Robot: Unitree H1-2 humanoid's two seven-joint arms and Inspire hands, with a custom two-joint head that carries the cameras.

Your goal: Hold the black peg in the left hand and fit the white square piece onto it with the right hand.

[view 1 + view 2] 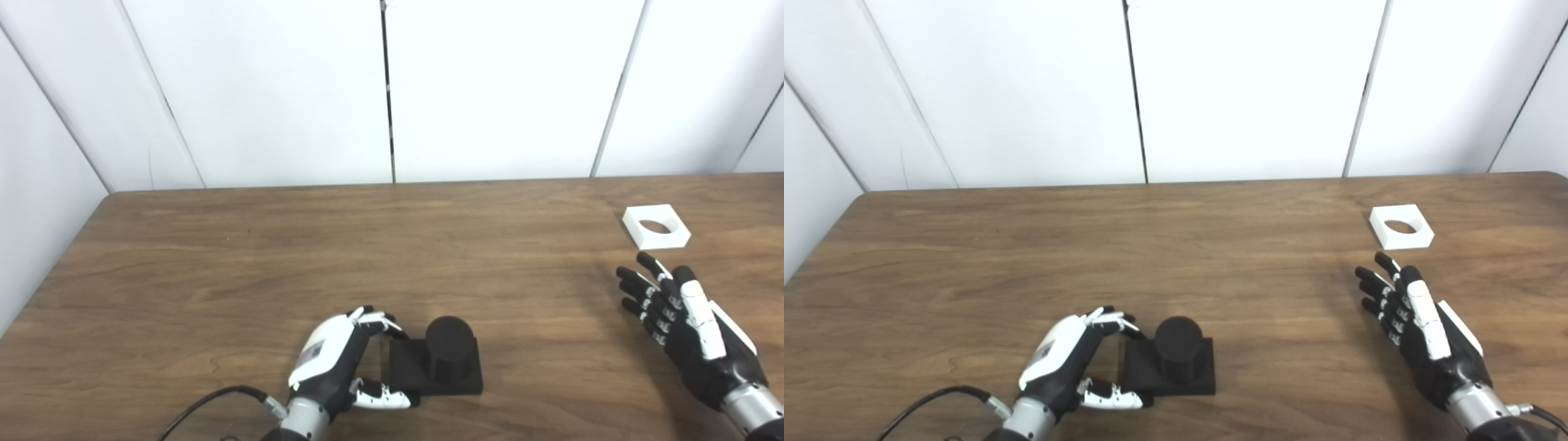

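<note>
Bench [245,257] of dark wood carries the black peg [449,350], a short cylinder upright on its square base at about 6 o'clock, with the left hand [343,361] curled around the base's left edge, fingers [378,320] at the far corner and thumb at the near one, though firm contact is hard to tell. White square piece [656,227] lies flat at 2 o'clock, its round hole up, while the right hand [680,318] sits just short of it at 4 o'clock, fingers spread wide and holding nothing

Wooden table [245,257]: black peg [446,361] near front, white square piece [656,227] far right.
</note>
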